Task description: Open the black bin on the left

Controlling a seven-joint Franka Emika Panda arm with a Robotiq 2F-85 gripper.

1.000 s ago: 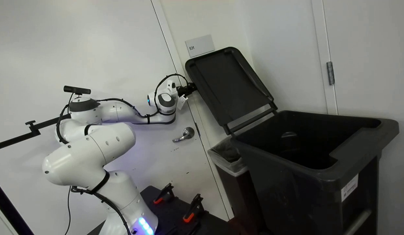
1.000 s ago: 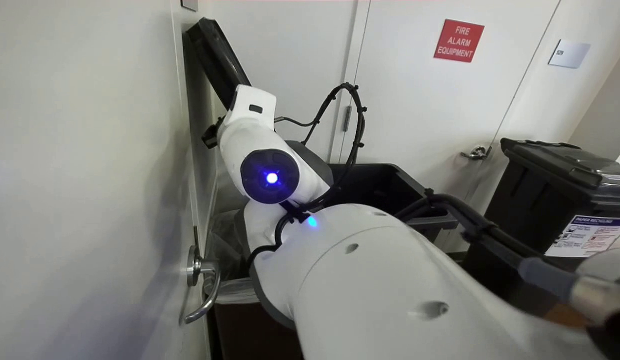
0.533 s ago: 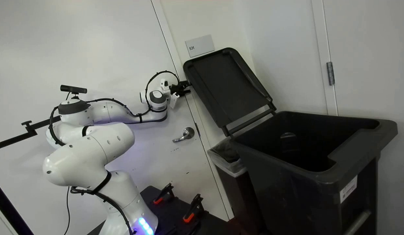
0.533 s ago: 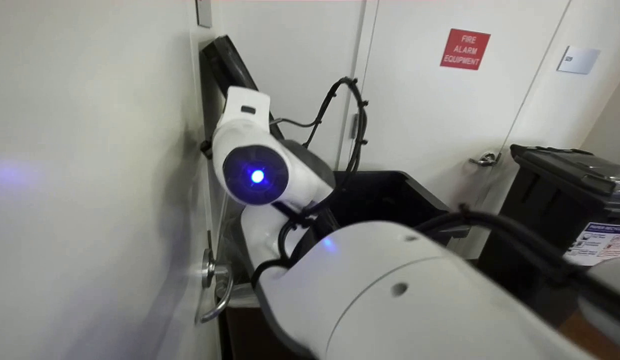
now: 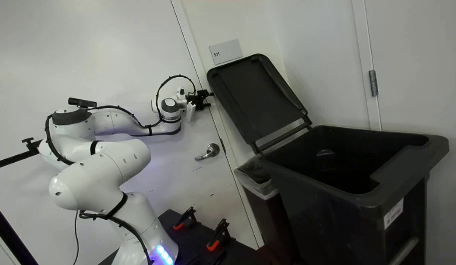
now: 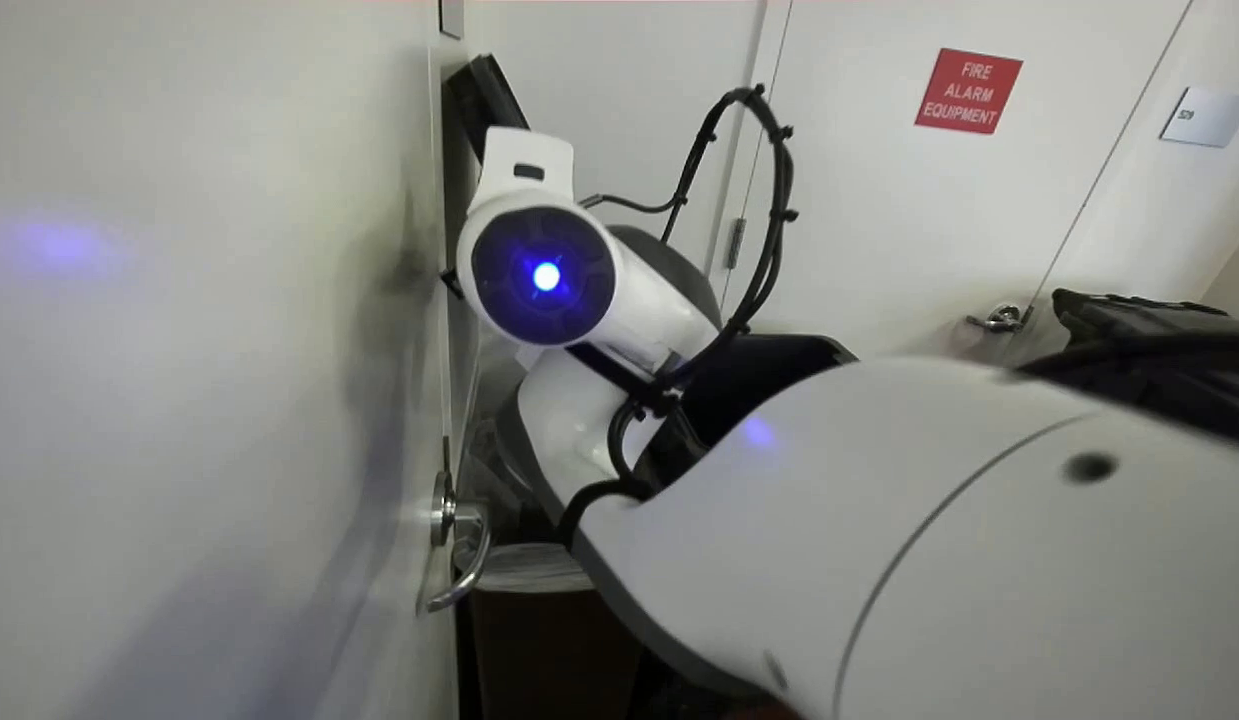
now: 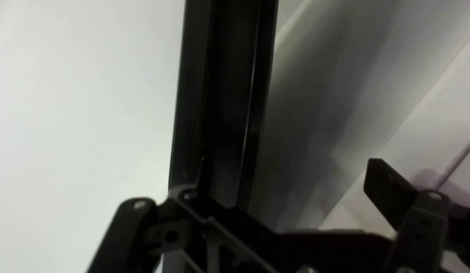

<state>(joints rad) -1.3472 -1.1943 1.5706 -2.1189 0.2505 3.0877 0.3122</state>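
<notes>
The black bin (image 5: 338, 224) stands with its mouth uncovered and a white sticker on the body. Its lid (image 5: 255, 99) is swung up on the hinge, leaning back towards the wall. In an exterior view most of the lid (image 6: 487, 105) is hidden behind the arm. My gripper (image 5: 211, 100) is beside the lid's outer edge, its jaws spread wide, with a narrow gap to the lid. In the wrist view the lid's dark edge (image 7: 227, 94) runs down behind the left finger, and nothing is held between the fingertips of my gripper (image 7: 290, 163).
A smaller bin with a clear liner (image 5: 266, 193) sits between the black bin and the door. A metal door handle (image 5: 209, 151) juts out below the forearm. Clamps (image 5: 218, 235) stand on the arm's base table. Another dark bin (image 6: 1139, 310) is at the far right.
My gripper has spread and drawn back from the lid's edge, leftwards in an exterior view, as the arm retracted. The lid has tipped back very slightly and stays raised.
</notes>
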